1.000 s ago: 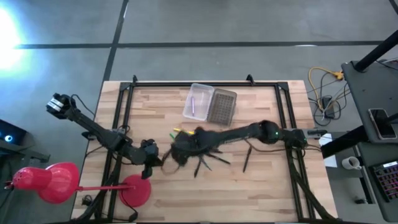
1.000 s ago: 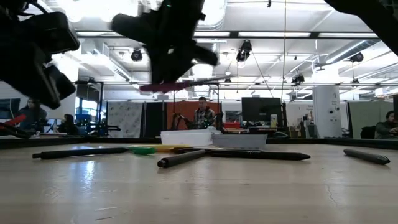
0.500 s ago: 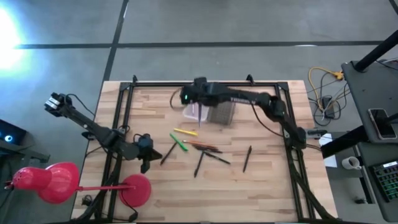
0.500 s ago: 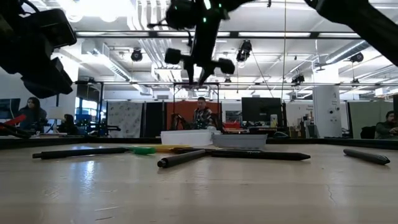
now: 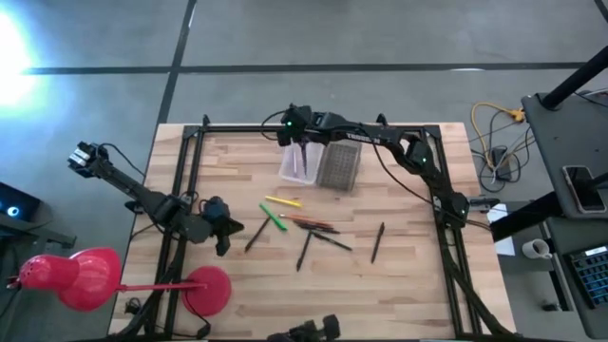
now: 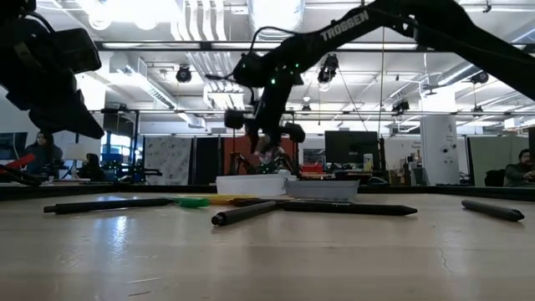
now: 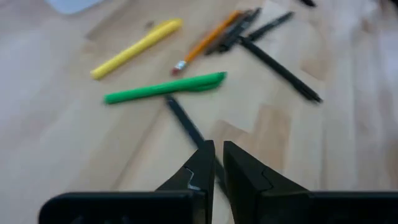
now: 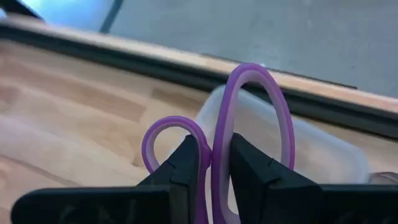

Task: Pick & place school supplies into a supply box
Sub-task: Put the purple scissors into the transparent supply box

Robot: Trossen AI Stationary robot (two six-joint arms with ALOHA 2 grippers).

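My right gripper (image 5: 302, 141) hangs over the far end of the clear plastic tray (image 5: 296, 161) and is shut on the purple-handled scissors (image 8: 249, 106). The grey dotted lid (image 5: 339, 163) lies next to the tray on its right. Pens lie loose mid-table: a yellow one (image 5: 282, 201), a green one (image 5: 274, 218), an orange pencil among black pens (image 5: 309, 224), and more black pens (image 5: 377, 242). My left gripper (image 5: 225, 233) is shut and hovers above the near end of a black pen (image 7: 186, 127), well off the table in the low view (image 6: 58, 92). My right gripper pinches the scissors between its two fingers where the two purple handle loops meet (image 8: 211, 155). Both loops stick out past the fingertips (image 8: 186, 162). The fingers come from above, pointing down. The scissors are lifted clear, over the tray (image 8: 323, 149).
The black frame rail (image 5: 313, 126) runs along the table's far edge just behind the tray. A red lamp (image 5: 76, 275) stands on the table's near left corner. Bare wood lies along the near side (image 5: 361, 294).
My right gripper, shut on the scissors throughout, rose from the pen cluster mid-table, swung to the far edge and came down over the clear tray. The scissors went with it, lifted clear of the table. The pens stayed where they lay.
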